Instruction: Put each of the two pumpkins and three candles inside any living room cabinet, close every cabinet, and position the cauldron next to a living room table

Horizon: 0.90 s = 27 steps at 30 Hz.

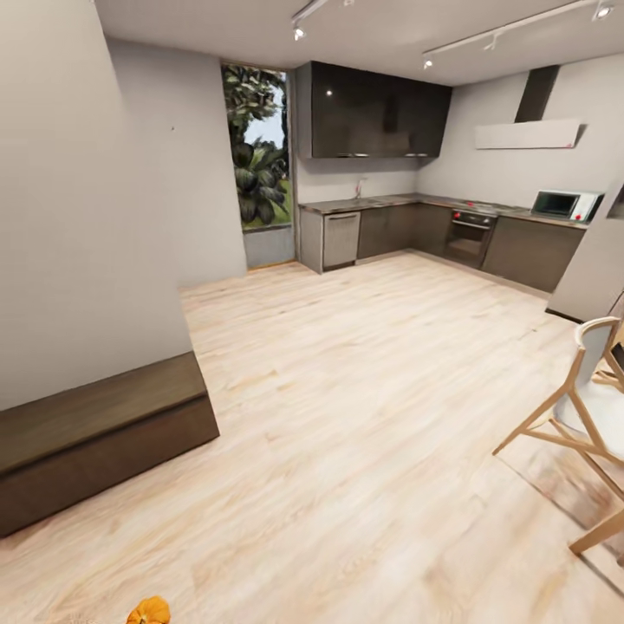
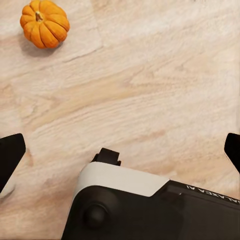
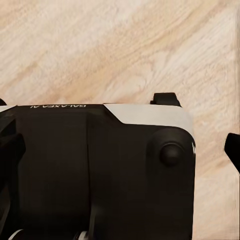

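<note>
Left gripper (image 2: 120, 150): fingertips are seen far apart, released, nothing between them, held above the robot base (image 2: 150, 210).
Right gripper (image 3: 120, 145): fingertips are likewise spread, nothing gripped, over the base.
Pumpkin (image 2: 44, 22): set upright on the wood floor (image 1: 364, 416), apart from the base.
Cabinet (image 1: 95, 433): fronts are closed, against the grey wall, beyond the pumpkin.

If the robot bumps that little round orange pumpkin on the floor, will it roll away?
Probably a little. The small round orange ribbed pumpkin sits on smooth pale wooden floor with nothing beside it to stop it, so a push might send it wobbling off. Its ribbed, slightly flattened shape would likely slow it soon. It looks firm, so a gripper squeeze probably wouldn't squash it.
</note>
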Motion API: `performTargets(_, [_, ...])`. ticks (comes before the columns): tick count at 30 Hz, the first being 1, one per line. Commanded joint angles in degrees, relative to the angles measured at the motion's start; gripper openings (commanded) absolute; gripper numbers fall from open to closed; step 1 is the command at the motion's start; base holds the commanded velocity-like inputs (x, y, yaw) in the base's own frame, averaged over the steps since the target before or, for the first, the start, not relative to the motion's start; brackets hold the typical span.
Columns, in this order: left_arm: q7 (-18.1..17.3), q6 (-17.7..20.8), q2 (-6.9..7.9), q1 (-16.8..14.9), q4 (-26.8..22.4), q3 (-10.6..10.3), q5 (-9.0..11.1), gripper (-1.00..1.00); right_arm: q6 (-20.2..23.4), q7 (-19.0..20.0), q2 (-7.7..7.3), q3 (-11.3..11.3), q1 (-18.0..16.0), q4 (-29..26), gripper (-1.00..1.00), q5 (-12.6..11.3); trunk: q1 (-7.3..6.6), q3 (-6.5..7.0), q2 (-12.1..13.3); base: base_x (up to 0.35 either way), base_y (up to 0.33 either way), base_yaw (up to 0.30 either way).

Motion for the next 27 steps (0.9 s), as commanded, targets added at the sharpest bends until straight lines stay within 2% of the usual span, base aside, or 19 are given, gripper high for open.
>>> performTargets(1, [0.3,-0.2,0.02,0.0,0.0,-0.4,0.5,1.0,0.3,-0.1,0.05,-0.2,0.0,-0.1,1.0,0.0,0.02,-0.06,0.0,0.145,-0.254,0.265])
performTargets(9, [0.3,-0.3,0.02,-0.1,0.0,-0.4,0.5,1.0,0.3,-0.1,0.05,-0.2,0.0,-0.1,1.0,0.0,0.02,-0.06,0.0,0.164,-0.249,0.265])
performTargets(16, [0.3,-0.3,0.02,-0.1,0.0,-0.4,0.5,1.0,0.3,-0.1,0.05,-0.2,0.0,-0.1,1.0,0.0,0.02,-0.06,0.0,0.284,-0.123,0.258])
performTargets(21, [0.3,-0.3,0.02,-0.1,0.0,-0.4,0.5,1.0,-0.1,-0.1,-0.1,-0.6,0.0,-0.1,1.0,-0.5,0.02,-0.06,0.0,0.309,-0.093,0.059])
performTargets(25, [0.3,-0.3,0.02,-0.1,0.0,-0.4,0.5,1.0,-4.0,-0.3,-0.32,-1.1,0.0,0.4,1.0,-0.7,0.02,-0.06,0.0,0.311,-0.092,0.005])
performTargets(27, [0.3,-0.3,0.02,-0.1,0.0,-0.4,0.5,1.0,-7.5,-2.1,-0.5,-1.2,0.0,2.0,1.0,-0.8,0.02,-0.06,0.0,0.311,-0.092,0.001])
